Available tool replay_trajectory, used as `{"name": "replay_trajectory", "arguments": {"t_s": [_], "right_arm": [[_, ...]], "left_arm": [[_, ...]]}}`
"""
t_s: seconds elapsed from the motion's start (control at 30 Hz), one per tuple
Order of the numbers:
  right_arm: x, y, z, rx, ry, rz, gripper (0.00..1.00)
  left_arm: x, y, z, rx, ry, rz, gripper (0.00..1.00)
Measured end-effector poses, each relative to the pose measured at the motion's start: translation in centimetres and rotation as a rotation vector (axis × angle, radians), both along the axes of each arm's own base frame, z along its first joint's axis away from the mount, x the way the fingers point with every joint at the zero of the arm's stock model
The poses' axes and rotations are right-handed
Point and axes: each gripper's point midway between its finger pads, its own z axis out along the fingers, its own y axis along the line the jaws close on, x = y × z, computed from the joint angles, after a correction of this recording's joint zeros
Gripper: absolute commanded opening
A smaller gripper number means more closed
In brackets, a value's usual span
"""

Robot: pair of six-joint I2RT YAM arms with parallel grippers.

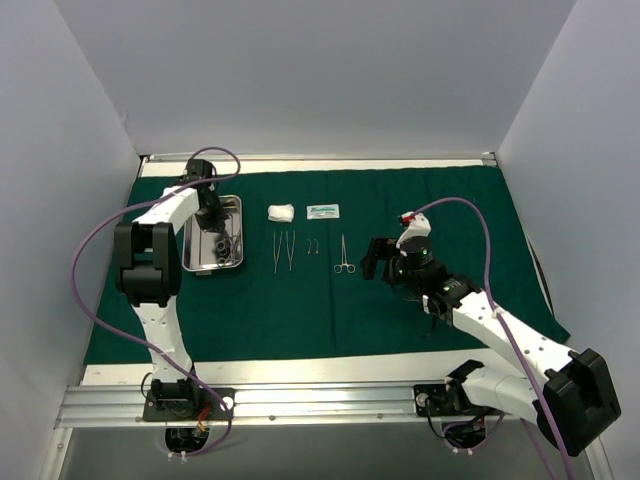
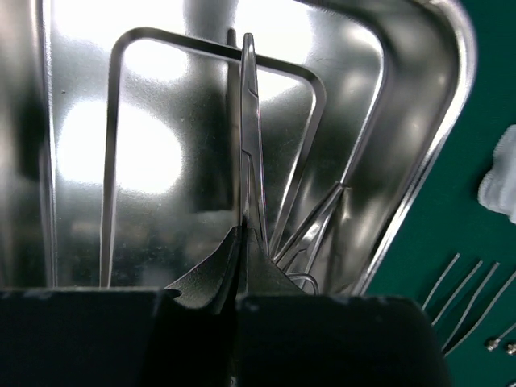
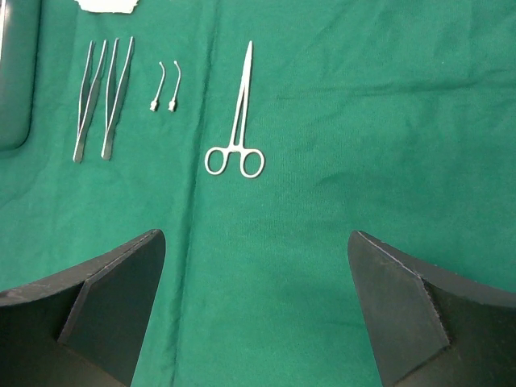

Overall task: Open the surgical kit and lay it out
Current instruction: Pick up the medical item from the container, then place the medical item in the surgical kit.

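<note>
The dark green cloth (image 1: 300,300) lies spread flat over the table. On its left stands the steel tray (image 1: 236,205). My left gripper (image 1: 211,218) reaches down into the tray. In the left wrist view it (image 2: 239,242) is shut on thin silver forceps (image 2: 251,137) that point away over the tray floor (image 2: 161,161). Laid out on the cloth are a white gauze wad (image 1: 281,212), a small white packet (image 1: 323,211), two tweezers (image 1: 284,250), two small bent needles (image 1: 313,246) and ring-handled forceps (image 1: 344,255). My right gripper (image 1: 375,258) hangs open over bare cloth, just right of those forceps (image 3: 238,121).
White walls close in the table on three sides. An aluminium rail (image 1: 320,400) runs along the near edge with both arm bases on it. Bare cloth (image 3: 363,121) stretches to the right of the laid-out tools. The tray corner (image 3: 16,81) shows at the far left of the right wrist view.
</note>
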Motion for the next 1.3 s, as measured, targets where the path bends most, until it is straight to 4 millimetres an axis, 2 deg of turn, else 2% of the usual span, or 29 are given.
{"name": "replay_trajectory", "arguments": {"t_s": [0.37, 0.57, 0.7, 0.83, 0.97, 1.13, 1.3], "right_arm": [[-0.3, 0.7, 0.1, 0.008, 0.000, 0.030, 0.91], [-0.3, 0.9, 0.2, 0.009, -0.001, 0.041, 0.91], [-0.2, 1.0, 0.6, 0.015, -0.011, 0.042, 0.91], [-0.1, 1.1, 1.1, 0.021, -0.021, 0.042, 0.91], [-0.4, 0.9, 2.0, 0.034, -0.043, 0.041, 0.91], [-0.7, 0.2, 3.3, 0.042, -0.074, 0.021, 0.91], [-1.1, -0.6, 4.5, 0.047, -0.103, -0.004, 0.91]], "left_arm": [[1.3, 1.3, 5.2, -0.034, -0.142, 0.013, 0.02], [0.6, -0.1, 6.1, -0.088, -0.164, -0.014, 0.02], [-0.1, -2.2, 7.2, -0.123, -0.178, -0.042, 0.02], [-0.8, -6.0, 8.8, -0.163, -0.208, -0.099, 0.02], [-1.9, -11.6, 10.0, -0.202, -0.228, -0.182, 0.02], [-4.4, -18.6, 10.1, -0.242, -0.217, -0.287, 0.02], [-5.2, -25.0, 10.4, -0.276, -0.232, -0.358, 0.02]]}}
